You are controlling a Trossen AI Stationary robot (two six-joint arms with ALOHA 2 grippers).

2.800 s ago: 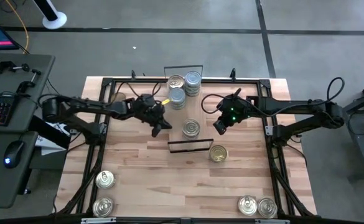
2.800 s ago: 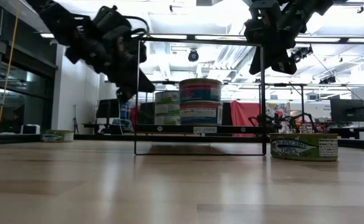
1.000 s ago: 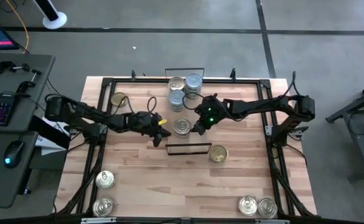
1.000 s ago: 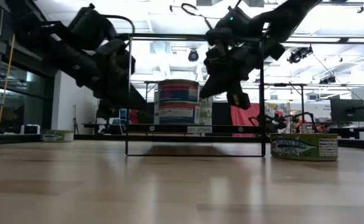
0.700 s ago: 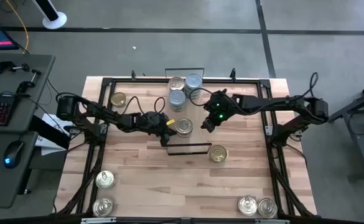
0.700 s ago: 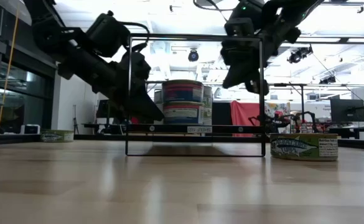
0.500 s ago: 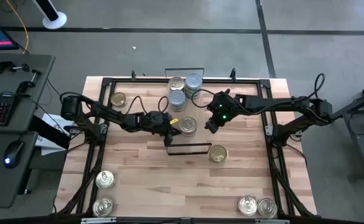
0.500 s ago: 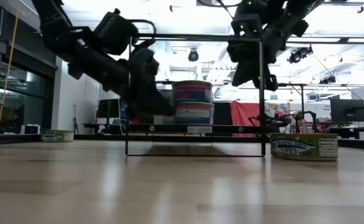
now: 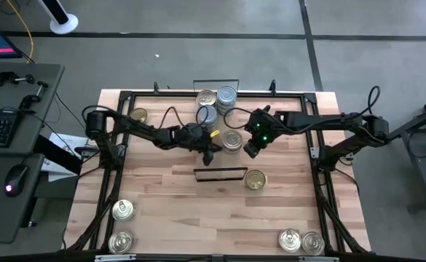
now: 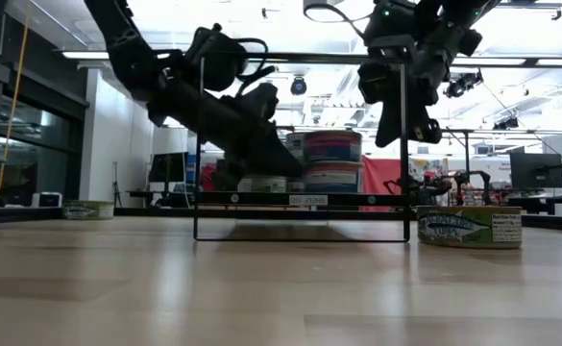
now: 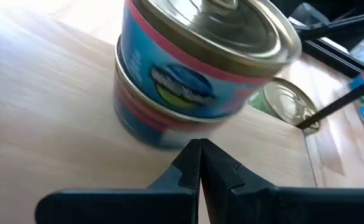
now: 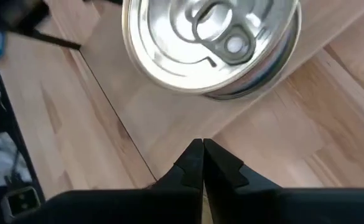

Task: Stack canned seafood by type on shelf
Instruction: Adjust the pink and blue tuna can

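Observation:
The shelf [image 9: 220,161] is a narrow plank with wire end frames at the table's middle. A stack of two blue-and-pink tins [image 9: 232,140] stands on it, the top tin [image 11: 206,43] offset over the lower one. My left gripper [image 9: 211,149], shut, points slanting down at the stack's left side [image 10: 333,159]. My right gripper [image 9: 250,151], shut, hangs just right of the stack above the plank, touching nothing; its wrist view looks down on the silver lid [image 12: 211,43]. More tins [image 9: 207,115] stand at the shelf's far end. My left gripper has its shut fingertips [image 11: 197,152] against the side wall of the stack's lower tin [image 11: 163,134], near its base. The fingers come slanting down from the table's left. Both tins stand upright on the plank, the upper one overhanging toward the right.
A gold-topped tin [image 9: 255,179] lies on the table right of the shelf's near frame [image 9: 220,172]. Another tin [image 9: 138,115] sits at the far left. Pairs of tins stand at the near left [image 9: 123,211] and near right [image 9: 300,241] corners.
My left gripper has gone toward the table's right edge, shut, pushing the two-tin stack, which slid right along with it and stayed upright. My right gripper has come down toward the stack, then drawn back toward the right, and is still moving.

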